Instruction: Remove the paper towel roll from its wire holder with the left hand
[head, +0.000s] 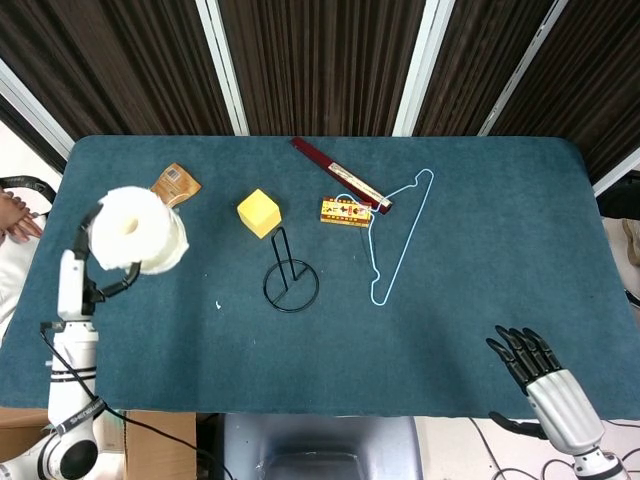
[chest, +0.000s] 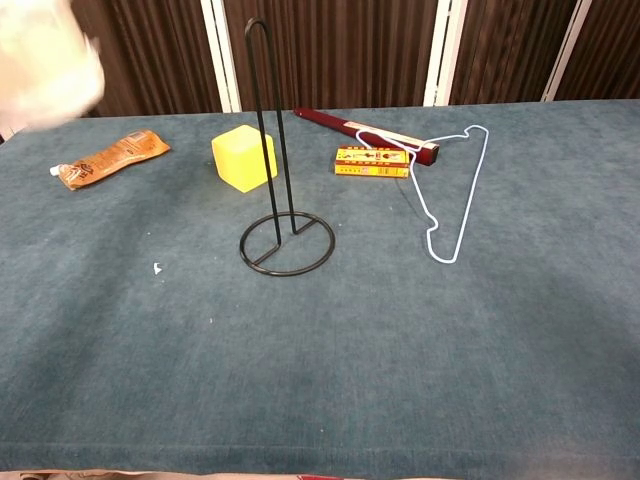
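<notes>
- The left hand (head: 100, 285) shows plainly in the head view at the paper towel roll (head: 135, 230); its dark fingers (head: 122, 287) curl around the roll's sides, grasping it.
- In the chest view the roll (chest: 45, 60) is a pale blur cut off by the top left corner, and the left hand cannot be made out there.
- The roll is held up off the counter (head: 460, 330), well to the left of the wire holder (head: 290, 280) and free of it.
- The holder stands bare near the middle of the counter, its ring base flat and its tall loop upright (chest: 268, 130).
- The roll covers part of a brown pouch (head: 176, 183) from above; the chest view shows the whole pouch (chest: 110, 158) lying far left of the holder.
- A yellow block (head: 259, 212) sits just behind the holder.
- To the holder's right lie a small orange box (head: 346, 212), a dark red stick (head: 335, 172) and a light blue hanger (head: 395, 235).
- The right hand (head: 545, 375) shows at the bottom right edge, off the counter, its fingers (head: 515, 350) spread and released, grasping nothing.
</notes>
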